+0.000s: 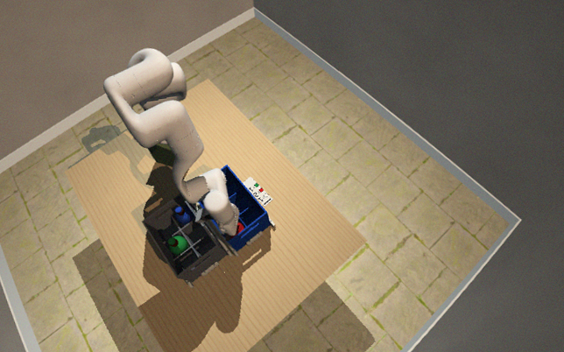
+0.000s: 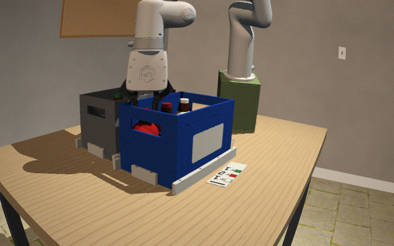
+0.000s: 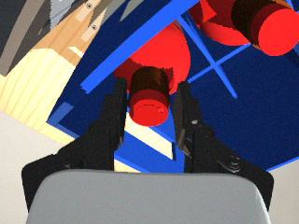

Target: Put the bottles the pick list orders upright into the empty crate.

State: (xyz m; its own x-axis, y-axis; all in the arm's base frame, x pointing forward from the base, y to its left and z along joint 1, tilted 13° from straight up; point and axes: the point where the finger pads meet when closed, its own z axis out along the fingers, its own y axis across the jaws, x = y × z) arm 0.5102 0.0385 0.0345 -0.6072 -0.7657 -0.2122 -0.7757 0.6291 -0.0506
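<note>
My gripper is open around the neck of a red-label bottle with a red cap, with a small gap on both sides. That bottle stands in a corner compartment of the blue crate. A second red-capped bottle and a white-capped bottle also stand in the blue crate. The grey crate holds a green bottle and a blue bottle. The pick list, from its black bar, reads white 1, red 2, green 1. The arm hides parts of both crates.
The crates stand side by side on the wooden table, with low pale rails along their bases. Crate walls and thin dividers surround the fingers. The arm's green pedestal stands behind the blue crate.
</note>
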